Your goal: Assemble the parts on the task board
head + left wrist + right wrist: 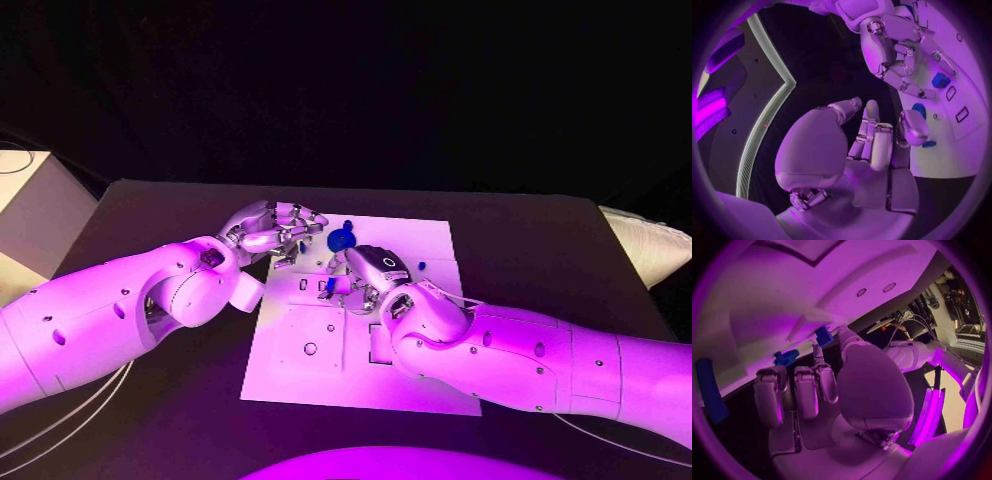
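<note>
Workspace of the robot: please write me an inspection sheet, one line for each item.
Surface: black table, white task board in its middle.
Job's things: round blue part near the board's far edge; small blue part beside it; square blue part by the right hand.
Clutter: nothing seen.
Hands: left hand over the board's far left corner, holding nothing; right hand over the board's middle, grip unclear.
Cables: some near the table's left edge.
Surroundings: white box at left.
</note>
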Robot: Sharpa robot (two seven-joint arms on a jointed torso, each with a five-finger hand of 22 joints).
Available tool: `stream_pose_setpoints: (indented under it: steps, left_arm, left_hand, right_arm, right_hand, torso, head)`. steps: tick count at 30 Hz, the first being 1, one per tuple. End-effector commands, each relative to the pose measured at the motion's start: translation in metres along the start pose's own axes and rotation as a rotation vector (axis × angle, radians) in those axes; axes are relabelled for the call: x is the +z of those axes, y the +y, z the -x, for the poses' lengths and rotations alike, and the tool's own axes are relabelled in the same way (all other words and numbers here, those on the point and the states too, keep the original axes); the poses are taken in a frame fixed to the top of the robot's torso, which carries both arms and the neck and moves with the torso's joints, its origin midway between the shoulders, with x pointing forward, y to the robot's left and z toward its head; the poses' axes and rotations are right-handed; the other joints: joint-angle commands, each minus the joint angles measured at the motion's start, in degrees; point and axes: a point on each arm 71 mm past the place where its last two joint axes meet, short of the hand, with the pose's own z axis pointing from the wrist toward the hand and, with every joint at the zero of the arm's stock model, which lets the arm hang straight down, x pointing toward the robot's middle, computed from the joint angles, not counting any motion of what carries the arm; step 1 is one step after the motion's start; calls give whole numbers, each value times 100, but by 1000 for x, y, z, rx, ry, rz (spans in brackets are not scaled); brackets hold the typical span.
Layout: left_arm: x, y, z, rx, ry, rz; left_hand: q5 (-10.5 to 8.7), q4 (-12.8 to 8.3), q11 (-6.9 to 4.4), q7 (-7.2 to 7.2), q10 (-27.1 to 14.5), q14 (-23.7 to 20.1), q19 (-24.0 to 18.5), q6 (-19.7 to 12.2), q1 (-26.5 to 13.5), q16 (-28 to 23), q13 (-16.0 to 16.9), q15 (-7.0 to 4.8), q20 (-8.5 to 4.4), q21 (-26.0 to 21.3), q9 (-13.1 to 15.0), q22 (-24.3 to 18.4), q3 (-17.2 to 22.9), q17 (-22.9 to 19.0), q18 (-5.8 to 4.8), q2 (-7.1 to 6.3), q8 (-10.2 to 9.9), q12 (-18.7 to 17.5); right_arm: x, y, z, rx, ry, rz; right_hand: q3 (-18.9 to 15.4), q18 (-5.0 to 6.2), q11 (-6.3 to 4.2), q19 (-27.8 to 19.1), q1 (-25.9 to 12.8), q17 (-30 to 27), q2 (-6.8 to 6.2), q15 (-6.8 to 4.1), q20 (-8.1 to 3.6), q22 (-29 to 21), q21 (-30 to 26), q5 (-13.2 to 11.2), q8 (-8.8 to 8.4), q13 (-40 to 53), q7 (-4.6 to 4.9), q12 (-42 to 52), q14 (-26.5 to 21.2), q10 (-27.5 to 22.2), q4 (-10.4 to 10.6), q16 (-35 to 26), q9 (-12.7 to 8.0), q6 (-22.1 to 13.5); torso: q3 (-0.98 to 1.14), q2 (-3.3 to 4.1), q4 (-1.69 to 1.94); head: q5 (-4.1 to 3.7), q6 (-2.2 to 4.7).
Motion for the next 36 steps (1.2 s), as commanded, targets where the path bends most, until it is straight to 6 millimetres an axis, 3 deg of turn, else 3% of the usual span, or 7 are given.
stream_pose_setpoints:
  steps: [1, 4, 6, 11, 14, 26, 36]
  left_arm:
    - [1, 1, -1, 26, 23, 10]
    - [1, 3, 1, 56, 30, 21]
    - [1, 5, 3, 84, 35, 31]
    - [1, 8, 8, 177, 42, 98]
    - [2, 8, 12, 234, 50, 153]
    - [23, 8, 20, 519, 150, 436]
    - [48, -8, 16, 805, 221, 629]
  left_hand:
    - [-4, 67, 11, 8, -42, 109, 44, -78, -78, -22, 9, 19, 14, 23, -15, 10, -20, 438, -53, -42, -6, 33]
    - [0, 147, 12, 8, 24, 119, 58, -102, -181, -32, 33, 20, 24, 31, -20, 18, -105, 438, -53, -96, -5, 109]
    - [5, 235, -37, -51, 243, 246, 122, 42, -251, 49, 126, -16, 0, 78, 10, 107, -186, 658, -66, -69, 90, 332]
    - [8, 306, -201, -247, 1573, 444, 245, 446, -288, 202, 2367, -159, -132, 177, 160, 292, -351, 1049, -100, -35, 394, 1750]
    - [6, 382, -264, -322, 1821, 494, 324, 509, -334, 243, 2879, -220, -185, 237, 288, 420, -419, 1158, -126, -1, 560, 2050]
    - [9, 740, -395, -474, 1867, 543, 453, 457, -513, 282, 3083, -335, -281, 343, 819, 649, -479, 1276, -169, 76, 1104, 2135]
    - [-2, 1156, -482, -578, 1761, 518, 434, 279, -857, 241, 2975, -416, -345, 314, 1637, 618, -612, 1211, -165, 43, 1714, 2026]
  right_arm:
    - [-2, 2, 6, 36, -73, 36]
    - [-4, 2, 10, 55, -97, 51]
    - [-5, 2, 15, 70, -112, 68]
    - [-5, 0, 40, 129, -110, 143]
    - [-5, -4, 56, 159, -78, 169]
    - [-6, -81, 127, 320, -12, -16]
    - [-8, -128, 155, 361, -72, -135]
  right_hand:
    - [-285, 4, 49, 538, -10, 1508, 88, 70, 76, 1401, -39, -45, -107, 774, 68, -56, 595, -76, 19, 23, -52, -193]
    - [-907, 7, 141, 534, -10, 1508, 132, 155, 147, 1394, -53, 96, -289, 725, 167, -91, 595, -131, 39, 23, -132, -419]
    - [-984, 6, 152, 535, 7, 1508, 132, 164, 157, 1397, -49, 108, -312, 722, 178, -91, 595, -134, 42, 23, -142, -435]
    - [-911, 14, 156, 523, 258, 1508, 328, 173, 177, 1378, -83, 270, -334, 714, 179, -84, 595, -142, 21, 23, -151, -377]
    - [-846, 25, 148, 507, 381, 1508, 380, 167, 174, 1352, -128, 384, -325, 689, 168, -104, 595, -173, 10, 23, -148, -321]
    - [-768, 71, 49, 438, 470, 1450, 481, 82, 104, 1241, -327, 772, -44, 614, 57, -165, 577, -270, 1, -14, -41, -32]
    - [-762, 74, 43, 434, 459, 1441, 473, 73, 93, 1233, -342, 933, -18, 603, 53, -171, 575, -279, 3, -20, -30, -56]
  torso:
    - [0, -16, 3]
    - [7, -47, -1]
    - [10, -72, -7]
    - [22, -145, -22]
    - [35, -187, -36]
    - [74, -348, -112]
    - [137, -375, -97]
  head:
    - [-3, 28]
    - [-2, 52]
    - [-1, 66]
    - [18, 90]
    - [60, 100]
    - [162, 59]
    - [224, 17]
